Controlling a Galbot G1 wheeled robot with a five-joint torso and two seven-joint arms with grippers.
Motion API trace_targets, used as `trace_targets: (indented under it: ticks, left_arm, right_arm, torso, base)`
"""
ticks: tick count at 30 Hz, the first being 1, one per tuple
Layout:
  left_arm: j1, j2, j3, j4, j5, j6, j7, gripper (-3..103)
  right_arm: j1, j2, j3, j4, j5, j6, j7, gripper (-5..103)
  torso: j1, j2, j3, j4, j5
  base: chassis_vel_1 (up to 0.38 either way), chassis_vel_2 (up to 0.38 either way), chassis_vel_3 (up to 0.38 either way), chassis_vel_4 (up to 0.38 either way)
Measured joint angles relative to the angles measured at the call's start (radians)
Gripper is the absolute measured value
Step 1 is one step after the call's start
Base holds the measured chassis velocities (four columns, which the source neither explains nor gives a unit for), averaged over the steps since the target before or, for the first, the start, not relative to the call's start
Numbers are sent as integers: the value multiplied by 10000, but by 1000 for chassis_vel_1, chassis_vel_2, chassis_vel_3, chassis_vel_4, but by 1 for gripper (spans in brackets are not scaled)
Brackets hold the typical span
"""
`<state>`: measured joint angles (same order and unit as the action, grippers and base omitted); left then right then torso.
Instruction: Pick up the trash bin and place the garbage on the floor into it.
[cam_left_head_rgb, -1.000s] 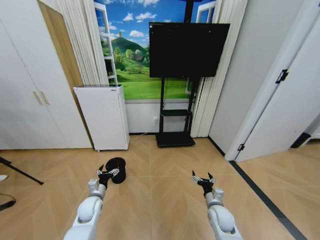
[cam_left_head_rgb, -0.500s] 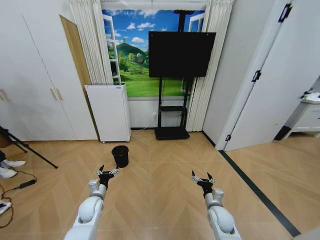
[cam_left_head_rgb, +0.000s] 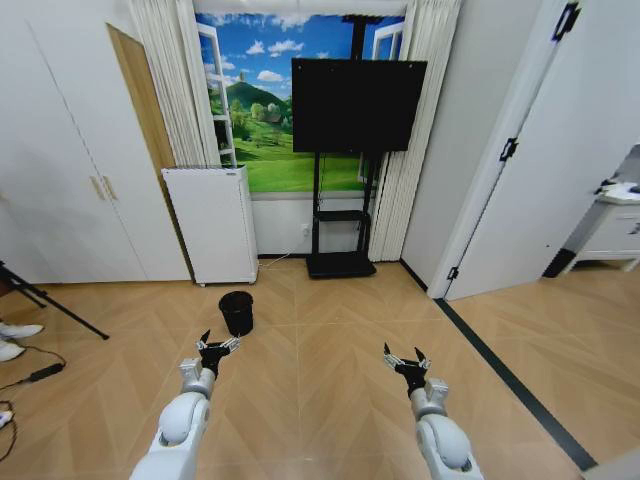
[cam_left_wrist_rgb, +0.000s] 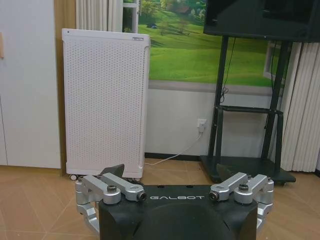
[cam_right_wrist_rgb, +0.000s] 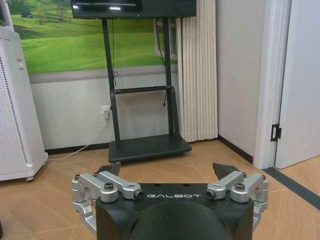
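Observation:
The trash bin (cam_left_head_rgb: 237, 312), small, black and round, stands upright on the floor (cam_left_head_rgb: 320, 400) in front of the white appliance. My left gripper (cam_left_head_rgb: 216, 346) is held low and open, short of the bin and slightly to its left, with nothing in it. My right gripper (cam_left_head_rgb: 405, 360) is open and empty over bare parquet, well to the right of the bin. The left wrist view has the open left gripper (cam_left_wrist_rgb: 171, 170) facing the appliance. In the right wrist view the open right gripper (cam_right_wrist_rgb: 164, 168) faces the TV stand. The garbage is out of view.
A white perforated appliance (cam_left_head_rgb: 212, 225) and a TV on a black stand (cam_left_head_rgb: 357, 90) line the back wall. A tripod leg (cam_left_head_rgb: 55, 308) and a cable (cam_left_head_rgb: 30, 376) lie at the left. A dark strip (cam_left_head_rgb: 505, 375) crosses the floor on the right, near a white door (cam_left_head_rgb: 540, 190).
The whole head view has shifted and pulled back, so the camera has moved. The bin now looks smaller and farther from my left gripper. Both arms keep the same pose.

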<state>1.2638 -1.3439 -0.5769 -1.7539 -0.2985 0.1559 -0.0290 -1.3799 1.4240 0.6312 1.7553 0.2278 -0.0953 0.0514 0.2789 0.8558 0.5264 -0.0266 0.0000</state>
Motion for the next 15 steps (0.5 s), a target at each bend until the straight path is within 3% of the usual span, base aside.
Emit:
trace_targets:
  ticks: [15]
  left_arm:
    - [0, 0, -7, -6, 10, -12, -3, 100]
  right_arm:
    - [0, -3, -4, 6, -11, -10, 14, 100]
  torso:
    - [0, 1, 0, 0, 0]
  base:
    - [0, 0, 0, 0]
